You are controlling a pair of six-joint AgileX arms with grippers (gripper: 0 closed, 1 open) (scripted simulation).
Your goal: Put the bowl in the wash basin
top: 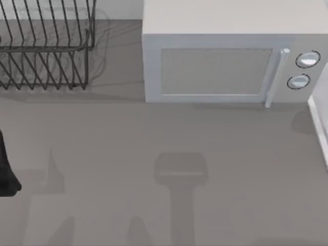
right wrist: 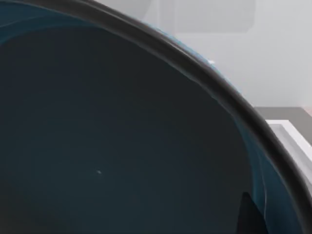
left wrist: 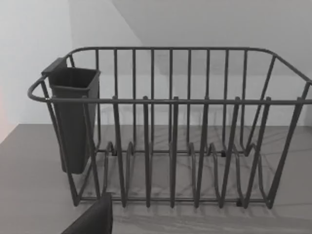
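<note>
seen from the right wrist: dark blue-teal bowl [right wrist: 112,141] pressed very close to the camera, dark rim curving across the frame; small dark finger tip [right wrist: 251,217] showing against its lower edge, so right gripper's opening cannot be told. beyond the bowl's rim, white edge of the wash basin [right wrist: 287,134] and a pale wall.

seen from the left wrist: dark tip of the left gripper [left wrist: 92,219] at the frame's lower edge, fingers' state cannot be told; ahead of it a dark wire dish rack [left wrist: 170,146] standing on the grey table [left wrist: 29,185], with a dark cutlery cup [left wrist: 73,117] hung on one end.

from above: left arm [top: 6,171] at the table's left edge, dish rack at back left, white microwave [top: 230,61] at back centre-right with two round knobs [top: 302,69] and a vertical handle, white basin edge at far right. no readable writing or brand marks anywhere.
</note>
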